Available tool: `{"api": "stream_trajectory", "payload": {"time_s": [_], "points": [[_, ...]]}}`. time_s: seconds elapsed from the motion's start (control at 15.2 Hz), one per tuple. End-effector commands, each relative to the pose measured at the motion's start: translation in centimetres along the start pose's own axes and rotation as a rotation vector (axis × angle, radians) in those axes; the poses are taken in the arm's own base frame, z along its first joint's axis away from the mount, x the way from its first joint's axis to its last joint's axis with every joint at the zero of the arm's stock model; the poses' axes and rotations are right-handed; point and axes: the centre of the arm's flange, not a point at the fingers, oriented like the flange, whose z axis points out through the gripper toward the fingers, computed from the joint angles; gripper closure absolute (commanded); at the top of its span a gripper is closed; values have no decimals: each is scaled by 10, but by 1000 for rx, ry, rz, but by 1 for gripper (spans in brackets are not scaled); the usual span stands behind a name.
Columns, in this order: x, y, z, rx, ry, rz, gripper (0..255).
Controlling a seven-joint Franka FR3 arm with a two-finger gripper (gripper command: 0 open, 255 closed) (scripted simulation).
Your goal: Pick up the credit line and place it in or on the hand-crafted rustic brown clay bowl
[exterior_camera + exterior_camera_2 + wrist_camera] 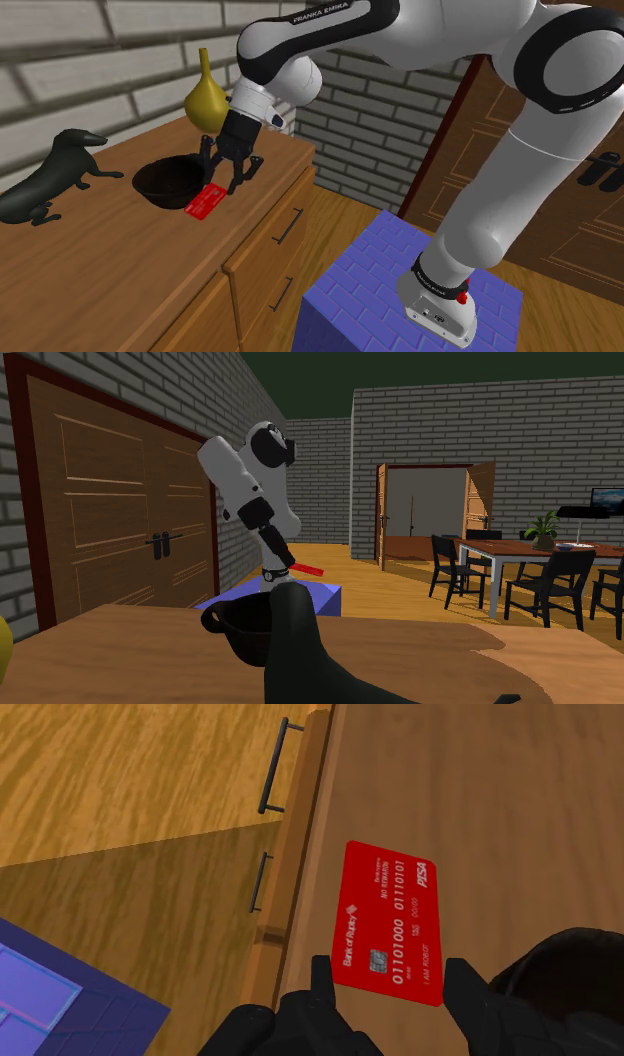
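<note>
The red credit card (pixel 206 201) hangs tilted just above the wooden dresser top (pixel 110 270), right beside the rim of the dark, almost black bowl (pixel 165 183). My gripper (pixel 226 180) is shut on the card's near end; in the wrist view the card (pixel 390 919) reaches out between the two fingers of the gripper (pixel 390 986). The bowl's rim (pixel 560 959) shows next to one finger. From the second exterior view the card (pixel 308 569) sticks out from the gripper (pixel 284 578), above and behind the bowl (pixel 238 627).
A black dog figure (pixel 55 180) and a yellow vase (pixel 205 95) stand on the dresser beyond the bowl. The dresser's front edge and drawer handles (pixel 275 764) lie close by the card. The blue stand (pixel 400 270) sits on the wooden floor.
</note>
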Motion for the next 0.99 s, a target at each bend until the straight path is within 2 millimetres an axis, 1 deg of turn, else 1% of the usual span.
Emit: {"api": "stream_trajectory", "payload": {"time_s": [0.0,0.26,0.92], "points": [[-6,-1,-8,0,0,0,255],[-16,-4,-23,0,0,0,255],[47,-118,-44,0,0,0,255]]}}
